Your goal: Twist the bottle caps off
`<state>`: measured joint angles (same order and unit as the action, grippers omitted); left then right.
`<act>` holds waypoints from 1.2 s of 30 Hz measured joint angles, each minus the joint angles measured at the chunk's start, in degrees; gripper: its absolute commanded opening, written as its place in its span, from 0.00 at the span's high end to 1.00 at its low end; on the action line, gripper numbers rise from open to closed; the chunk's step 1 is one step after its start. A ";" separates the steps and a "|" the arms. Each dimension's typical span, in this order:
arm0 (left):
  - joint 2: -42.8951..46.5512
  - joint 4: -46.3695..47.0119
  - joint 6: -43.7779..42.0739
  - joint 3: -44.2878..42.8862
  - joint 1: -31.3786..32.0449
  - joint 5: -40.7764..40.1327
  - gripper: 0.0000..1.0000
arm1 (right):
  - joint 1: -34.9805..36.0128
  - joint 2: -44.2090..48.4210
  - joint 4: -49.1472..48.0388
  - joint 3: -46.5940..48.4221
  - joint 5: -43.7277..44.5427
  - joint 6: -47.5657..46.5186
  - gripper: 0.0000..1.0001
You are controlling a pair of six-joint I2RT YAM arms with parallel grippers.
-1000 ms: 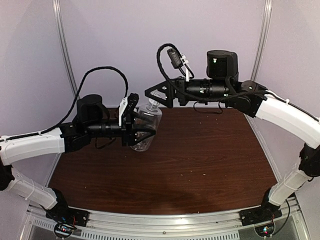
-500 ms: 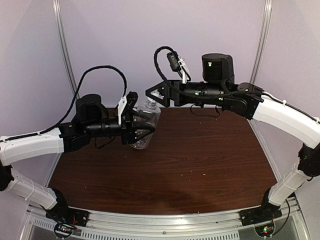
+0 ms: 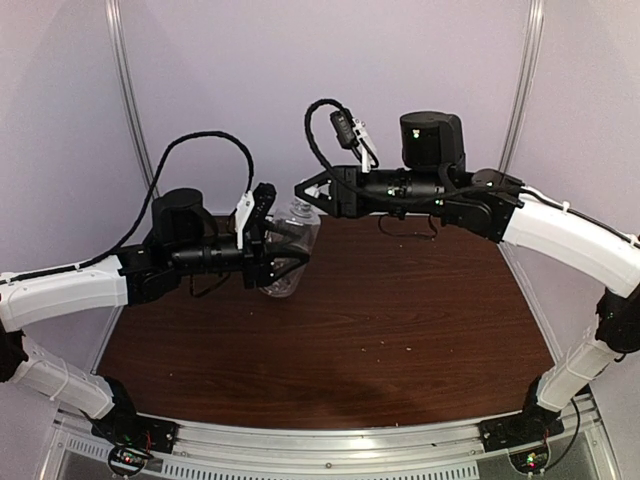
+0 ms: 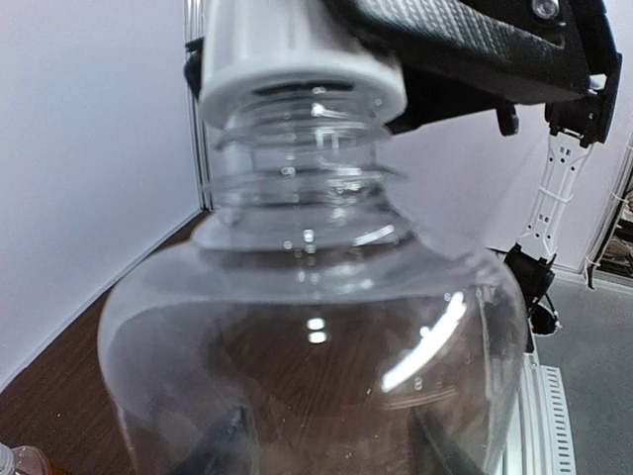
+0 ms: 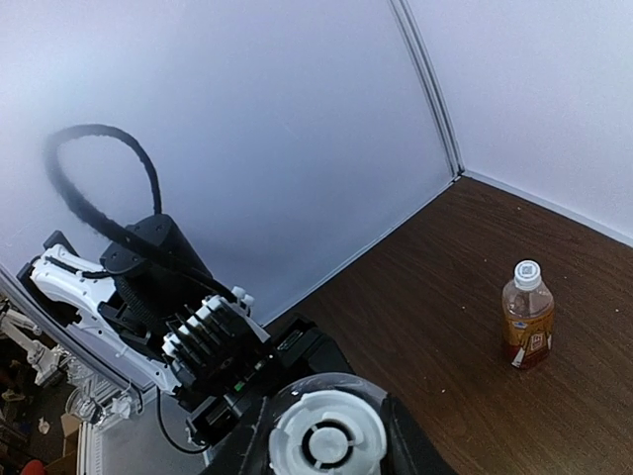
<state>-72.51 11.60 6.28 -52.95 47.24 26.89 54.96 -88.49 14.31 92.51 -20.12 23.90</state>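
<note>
My left gripper is shut on the body of the clear bottle, holding it upright above the table, a little left of its middle. In the left wrist view the clear bottle fills the frame, with my fingers showing dimly through its wall. Its white cap sits on the neck. My right gripper reaches in from the right, and both its fingers press the sides of that cap. The amber bottle stands on the table with its white cap on; in the top view it is hidden.
The brown wooden table is bordered by pale walls with a metal corner strip at the back left. The left arm's black cable loop arches above its wrist.
The right gripper has stayed over the clear bottle's neck and its fingers have closed in on the cap. The left gripper and the bottle have barely moved.
</note>
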 measured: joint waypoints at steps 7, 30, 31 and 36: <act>0.17 -0.79 -0.24 0.00 0.00 -0.09 0.75 | 0.02 0.00 -0.24 -0.33 -0.83 -2.95 0.96; -3.26 9.86 6.27 1.05 -0.11 26.34 0.75 | -7.43 -9.79 28.33 21.03 -43.17 -46.75 0.98; -3.45 9.99 6.54 1.05 -0.11 26.97 0.75 | -7.48 -9.99 29.22 21.38 -43.82 -47.91 0.98; -4.28 11.50 7.98 1.05 0.13 29.59 0.75 | -7.48 -10.16 31.19 21.77 -45.72 -51.52 0.97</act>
<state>-76.79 23.09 14.26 -51.90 47.37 56.49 47.48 -98.65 45.50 114.28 -65.84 -27.62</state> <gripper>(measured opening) 0.530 0.307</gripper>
